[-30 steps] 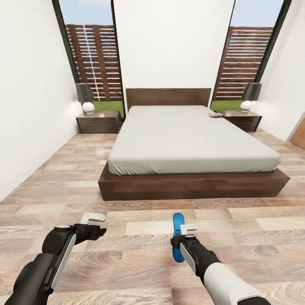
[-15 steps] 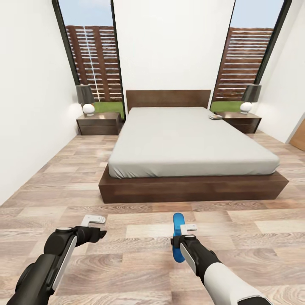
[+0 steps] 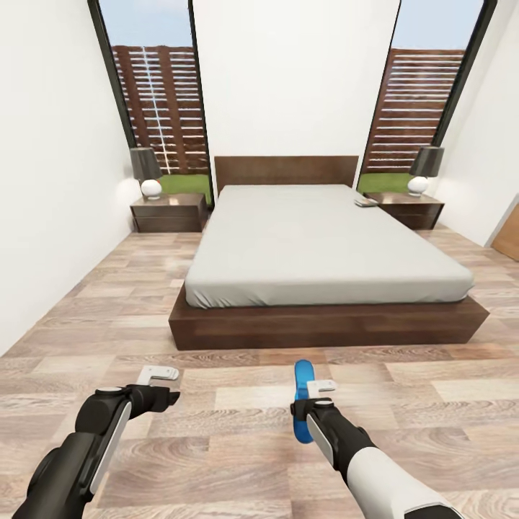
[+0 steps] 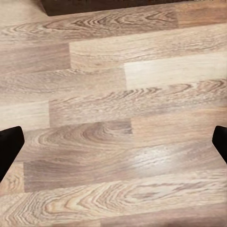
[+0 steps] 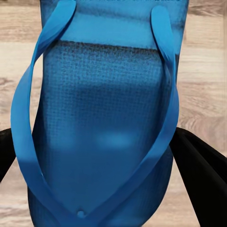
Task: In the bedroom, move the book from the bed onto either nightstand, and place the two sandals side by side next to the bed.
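Note:
My right gripper (image 3: 305, 412) is shut on a bright blue sandal (image 3: 302, 374), held roughly flat above the wood floor in front of the bed's foot. In the right wrist view the sandal (image 5: 104, 109) shows its sole and blue straps between the dark fingers (image 5: 201, 165). At the head view's lower left, my left gripper (image 3: 170, 394) is open with nothing in it, its fingers (image 4: 8, 146) far apart over bare floor. The bed (image 3: 317, 245) stands ahead. The book (image 3: 366, 202) lies at its far right corner beside the right nightstand (image 3: 411, 210); which one it rests on I cannot tell.
A second nightstand (image 3: 169, 211) stands left of the headboard. Each nightstand carries a dark-shaded lamp (image 3: 148, 173). White walls close in on both sides, with tall windows behind. A brown door edge (image 3: 508, 231) shows at the far right. Plank floor (image 3: 231, 404) lies between me and the bed.
The whole head view has shifted slightly downward, so the camera moved. Both arms and the sandal keep the same pose.

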